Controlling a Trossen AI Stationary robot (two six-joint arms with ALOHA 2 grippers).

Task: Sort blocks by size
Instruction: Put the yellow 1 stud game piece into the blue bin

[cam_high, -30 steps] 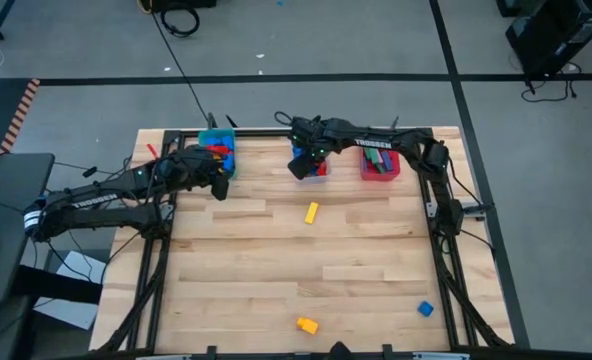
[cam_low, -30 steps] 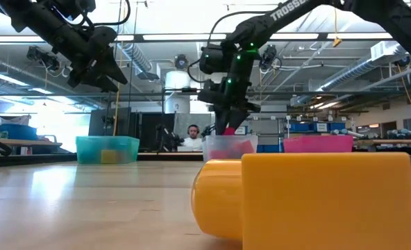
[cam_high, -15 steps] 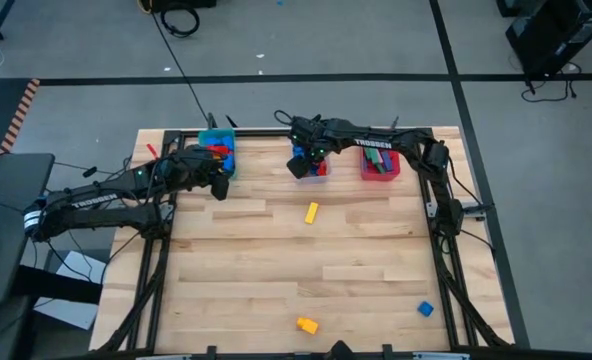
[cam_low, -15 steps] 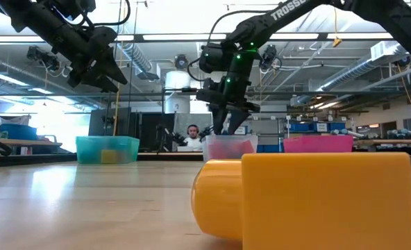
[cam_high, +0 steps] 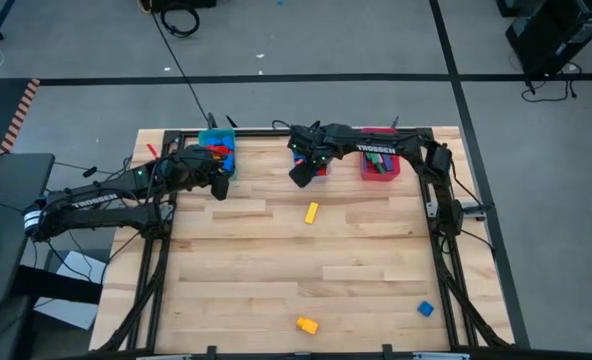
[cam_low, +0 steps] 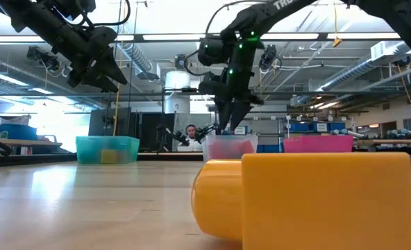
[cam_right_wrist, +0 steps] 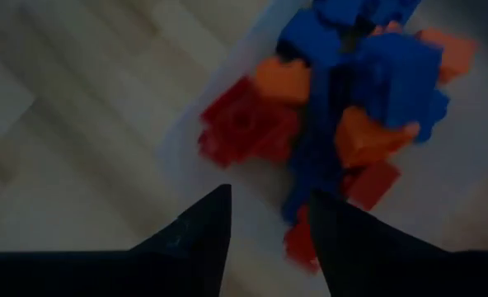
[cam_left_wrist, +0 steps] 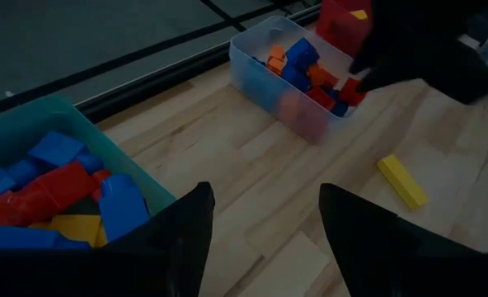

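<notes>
Most blocks already sit sorted in the teal bin (cam_high: 217,150), clear bin (cam_high: 316,170) and red bin (cam_high: 380,166) along the upper edge of the high view; a yellow bar (cam_high: 311,211), an orange block (cam_high: 306,324) and a blue cube (cam_high: 425,309) lie loose on the worktop (cam_high: 246,260). The right gripper (cam_right_wrist: 265,216) hangs over the clear bin, jaws partly apart and empty, likely just after a drop. The left gripper (cam_left_wrist: 260,216) waits beside the teal bin, jaws apart, holding nothing.

A large open lab or workshop is shown — exposed ducts (cam_low: 372,66) and strip lights (cam_low: 157,38) are seen overhead. Benches with blue storage crates (cam_low: 306,127) are seen behind the wooden table (cam_high: 276,260), a person (cam_low: 189,136) is seated at the back, and the grey floor (cam_high: 306,40) is marked with black tape lines — cables are left lying on it.
</notes>
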